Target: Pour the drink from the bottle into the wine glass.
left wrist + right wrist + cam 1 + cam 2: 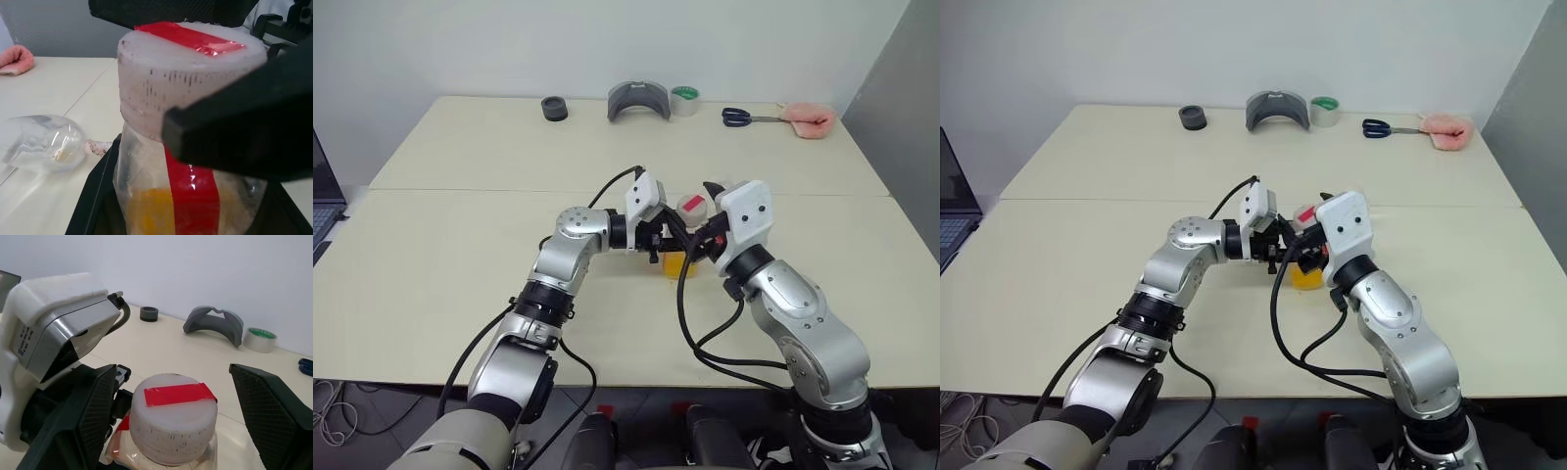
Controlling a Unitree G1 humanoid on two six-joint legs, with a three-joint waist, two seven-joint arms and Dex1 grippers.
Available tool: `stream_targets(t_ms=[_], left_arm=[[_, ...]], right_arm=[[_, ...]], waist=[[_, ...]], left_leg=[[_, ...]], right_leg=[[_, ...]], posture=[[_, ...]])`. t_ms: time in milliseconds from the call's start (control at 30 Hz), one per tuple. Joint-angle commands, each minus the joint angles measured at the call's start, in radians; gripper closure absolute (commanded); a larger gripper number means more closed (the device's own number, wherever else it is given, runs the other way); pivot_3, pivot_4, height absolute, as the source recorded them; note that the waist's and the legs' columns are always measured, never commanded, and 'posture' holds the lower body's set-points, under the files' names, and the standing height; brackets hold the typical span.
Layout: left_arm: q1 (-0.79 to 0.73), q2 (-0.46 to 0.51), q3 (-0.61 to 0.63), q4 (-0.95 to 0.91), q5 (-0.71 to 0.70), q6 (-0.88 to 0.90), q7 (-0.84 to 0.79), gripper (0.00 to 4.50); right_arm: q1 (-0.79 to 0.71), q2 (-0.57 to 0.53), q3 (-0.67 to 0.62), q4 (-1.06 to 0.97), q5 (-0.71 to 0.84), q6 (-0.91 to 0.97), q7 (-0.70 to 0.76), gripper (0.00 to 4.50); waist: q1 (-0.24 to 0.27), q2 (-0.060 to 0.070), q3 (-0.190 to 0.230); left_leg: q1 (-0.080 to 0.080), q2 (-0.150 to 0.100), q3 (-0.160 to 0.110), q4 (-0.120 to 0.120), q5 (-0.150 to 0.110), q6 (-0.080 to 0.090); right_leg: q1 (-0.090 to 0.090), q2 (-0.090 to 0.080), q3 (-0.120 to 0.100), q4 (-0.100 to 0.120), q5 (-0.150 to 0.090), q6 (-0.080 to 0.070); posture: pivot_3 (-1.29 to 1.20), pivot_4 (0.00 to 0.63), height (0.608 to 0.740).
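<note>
The bottle (685, 240) stands upright near the middle of the table (440, 264), on the near side of the seam between the two tabletop panels. Its white cap (173, 423) carries a red tape strip, and the drink (151, 210) fills the lower part of the body.

The left gripper (658, 238) points level toward the bottle and is clamped narrowly on the bottle body just below the cap. The right gripper (173, 426) is spread wide: its two black fingers (95, 411) stand on either side of the cap, apart from it, with visible gaps on both sides.

The wine glass (44, 142) lies on its side on the table beyond the bottle, as seen in the left wrist view.

Well behind the bottle, along the far table edge, sit a black ring (554, 108), a grey curved part (638, 100), a tape roll (684, 100), scissors (744, 117) and a pink cloth (806, 119).
</note>
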Motion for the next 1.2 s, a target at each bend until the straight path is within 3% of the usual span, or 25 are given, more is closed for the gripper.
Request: stream_targets(t_ms=[33, 167, 200, 333, 433, 600, 700, 767, 867, 1000, 1200], left_arm=[[-0.016, -0.005, 0.006, -0.024, -0.006, -0.022, -0.001, 2.67], [-0.014, -0.005, 0.007, -0.025, -0.006, -0.023, -0.001, 2.67], [-0.013, -0.005, 0.007, -0.026, -0.007, -0.022, 0.000, 2.67], [-0.012, -0.003, 0.007, -0.030, -0.009, -0.020, -0.002, 2.67], [-0.014, 0.000, 0.002, -0.030, -0.007, -0.025, -0.014, 2.67], [-0.029, 0.015, -0.006, -0.028, -0.004, -0.046, -0.044, 2.67], [-0.038, 0.022, -0.003, -0.029, -0.009, -0.041, -0.055, 2.67], [-0.040, 0.025, -0.001, -0.038, -0.013, -0.034, -0.058, 2.68], [-0.033, 0.033, 0.002, -0.053, -0.013, -0.030, -0.058, 2.68], [-0.019, 0.044, 0.005, -0.070, -0.013, -0.022, -0.055, 2.68], [-0.017, 0.047, 0.005, -0.073, -0.014, -0.019, -0.050, 2.68]], right_arm=[[0.003, 0.007, -0.005, -0.016, -0.009, -0.027, 0.009, 1.18], [0.007, 0.008, -0.009, -0.013, -0.007, -0.022, 0.019, 2.49], [0.009, 0.010, -0.010, -0.013, -0.005, -0.021, 0.022, 2.59], [0.011, 0.007, -0.010, -0.001, 0.004, -0.046, 0.053, 2.59], [-0.010, -0.032, -0.016, 0.047, 0.043, -0.124, 0.163, 2.59], [-0.178, -0.242, -0.055, 0.252, 0.184, -0.255, 0.604, 2.59], [-0.291, -0.370, -0.056, 0.413, 0.279, -0.215, 0.877, 2.59], [-0.358, -0.406, -0.054, 0.530, 0.304, -0.199, 0.976, 2.59], [-0.407, -0.416, -0.046, 0.621, 0.291, -0.223, 1.036, 2.59], [-0.423, -0.398, -0.068, 0.630, 0.280, -0.242, 1.008, 2.59], [-0.403, -0.393, -0.122, 0.596, 0.298, -0.215, 0.938, 0.61]], waist=[[0.000, 0.000, 0.000], [0.000, 0.000, 0.000], [0.000, 0.000, 0.000], [0.000, 0.000, 0.000], [0.000, 0.000, 0.000], [-0.005, 0.001, 0.001], [-0.006, 0.002, 0.002], [-0.006, 0.001, 0.002], [-0.007, 0.001, 0.002], [-0.008, 0.001, 0.002], [-0.006, 0.001, 0.002]], left_leg=[[0.000, 0.000, 0.000, 0.000, 0.000, 0.000], [0.000, 0.000, 0.000, 0.000, 0.000, 0.000], [0.000, 0.000, 0.000, 0.000, 0.000, 0.000], [0.000, 0.000, 0.000, 0.000, 0.000, 0.000], [0.000, 0.000, 0.000, 0.000, 0.000, 0.000], [0.001, 0.000, 0.001, 0.000, 0.000, 0.000], [0.001, 0.000, 0.000, 0.000, 0.000, 0.000], [0.001, 0.000, 0.000, 0.000, 0.000, 0.001], [0.001, 0.000, 0.000, 0.000, 0.000, 0.001], [0.001, 0.000, 0.000, 0.000, 0.000, 0.000], [0.000, 0.000, 0.000, 0.001, 0.000, 0.000]], right_leg=[[0.000, 0.000, 0.000, 0.000, 0.000, 0.000], [0.000, 0.000, 0.000, 0.000, 0.000, 0.000], [0.000, 0.000, 0.000, 0.000, 0.000, 0.000], [0.000, 0.000, 0.000, 0.000, 0.000, 0.000], [0.000, 0.000, 0.000, 0.000, 0.000, 0.000], [0.000, 0.000, 0.000, 0.000, 0.000, 0.000], [0.001, 0.001, -0.001, 0.000, 0.000, 0.000], [0.002, 0.001, -0.001, -0.001, 0.000, 0.000], [0.001, 0.000, -0.001, -0.001, 0.000, 0.000], [0.001, 0.000, -0.001, 0.000, 0.000, 0.000], [0.001, -0.001, -0.001, 0.000, 0.000, 0.000]], posture=[[0.00, 0.150, 0.740], [0.00, 0.150, 0.740], [0.00, 0.150, 0.740], [0.00, 0.150, 0.740], [0.00, 0.150, 0.740], [0.00, 0.150, 0.740], [0.00, 0.150, 0.740], [0.00, 0.150, 0.740], [0.00, 0.150, 0.740], [0.00, 0.150, 0.740], [0.00, 0.150, 0.740]])
